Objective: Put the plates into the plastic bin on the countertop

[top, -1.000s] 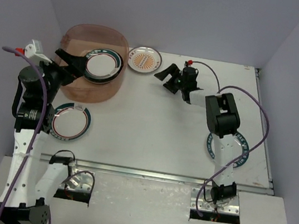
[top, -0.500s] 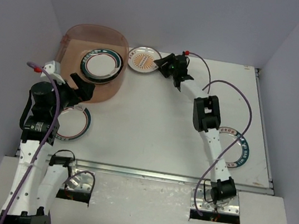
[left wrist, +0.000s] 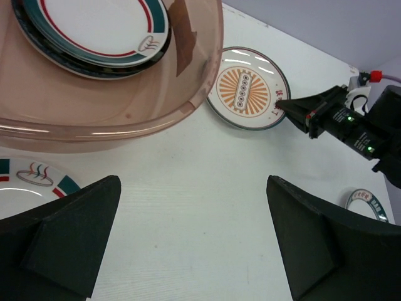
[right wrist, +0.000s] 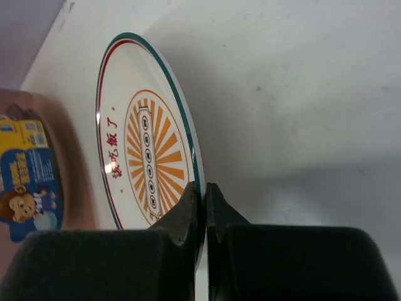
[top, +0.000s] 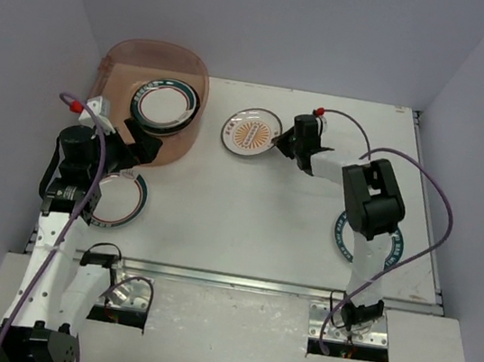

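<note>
The orange sunburst plate [top: 251, 133] [left wrist: 247, 88] [right wrist: 147, 157] is right of the plastic bin [top: 118, 62] [left wrist: 125, 113]. My right gripper [top: 277, 141] [right wrist: 205, 191] is shut on its right rim, and the plate looks tilted above the countertop [top: 247, 209]. Inside the bin lies a stack of teal-and-red-rimmed plates [top: 164, 106] [left wrist: 94, 28]. My left gripper [top: 141, 141] [left wrist: 193, 182] hangs open over bare countertop just in front of the bin, holding nothing. Another white plate [top: 116, 199] [left wrist: 25, 179] lies below my left arm.
A teal-rimmed plate [top: 394, 243] [left wrist: 369, 204] lies partly under the right arm near the table's right side. Grey walls close in the back and sides. A metal rail [top: 254, 282] runs along the front edge.
My right gripper has shut on the sunburst plate's rim and pulled it from the back edge toward the middle. My left gripper has come down from above the bin to its near side.
</note>
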Action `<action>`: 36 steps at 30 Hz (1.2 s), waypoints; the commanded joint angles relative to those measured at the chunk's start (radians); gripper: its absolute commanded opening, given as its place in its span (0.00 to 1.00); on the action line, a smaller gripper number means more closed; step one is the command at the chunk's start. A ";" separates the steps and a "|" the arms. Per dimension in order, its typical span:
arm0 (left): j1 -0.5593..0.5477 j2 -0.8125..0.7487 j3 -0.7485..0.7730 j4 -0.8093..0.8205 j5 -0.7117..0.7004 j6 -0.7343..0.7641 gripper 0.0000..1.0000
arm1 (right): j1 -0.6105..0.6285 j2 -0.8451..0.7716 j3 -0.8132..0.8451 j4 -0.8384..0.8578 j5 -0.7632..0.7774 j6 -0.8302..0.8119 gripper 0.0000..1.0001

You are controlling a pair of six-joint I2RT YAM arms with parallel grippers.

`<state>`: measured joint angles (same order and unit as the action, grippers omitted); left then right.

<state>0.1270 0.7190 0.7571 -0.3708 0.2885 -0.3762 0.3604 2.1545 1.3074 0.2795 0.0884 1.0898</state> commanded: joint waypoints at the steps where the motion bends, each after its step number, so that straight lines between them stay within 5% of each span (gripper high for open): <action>1: -0.038 0.061 0.033 0.124 0.191 -0.048 1.00 | 0.000 -0.314 -0.149 -0.062 0.065 -0.268 0.00; 7: -0.242 0.267 0.147 0.152 0.235 -0.081 1.00 | -0.007 -0.688 -0.398 -0.117 -0.290 -0.459 0.00; 14: -0.314 0.351 0.171 0.163 0.196 -0.130 0.99 | -0.009 -0.943 -0.538 0.001 -0.637 -0.397 0.00; 17: -0.346 0.372 0.166 0.185 0.213 -0.135 0.91 | -0.011 -0.946 -0.551 0.105 -0.771 -0.296 0.00; 23: -0.397 0.407 0.165 0.173 0.239 -0.124 0.60 | -0.011 -0.898 -0.539 0.237 -0.840 -0.163 0.00; 26: -0.405 0.399 0.172 0.165 0.247 -0.123 0.10 | -0.013 -0.881 -0.527 0.226 -0.806 -0.154 0.00; 28: -0.405 0.385 0.194 0.143 0.212 -0.123 0.00 | -0.020 -0.885 -0.532 0.200 -0.765 -0.163 0.02; 31: -0.403 0.383 0.238 0.095 0.064 -0.134 0.00 | -0.029 -0.896 -0.548 0.154 -0.711 -0.194 0.92; 32: -0.396 0.392 0.283 0.055 0.015 -0.153 0.00 | -0.036 -0.913 -0.548 0.111 -0.672 -0.236 0.99; 36: -0.258 0.409 0.384 0.011 -0.111 -0.225 0.00 | -0.058 -0.984 -0.557 -0.139 -0.431 -0.355 0.99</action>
<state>-0.2378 1.1368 1.0233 -0.3694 0.3443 -0.5350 0.3237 1.2445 0.7376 0.2911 -0.5452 0.8391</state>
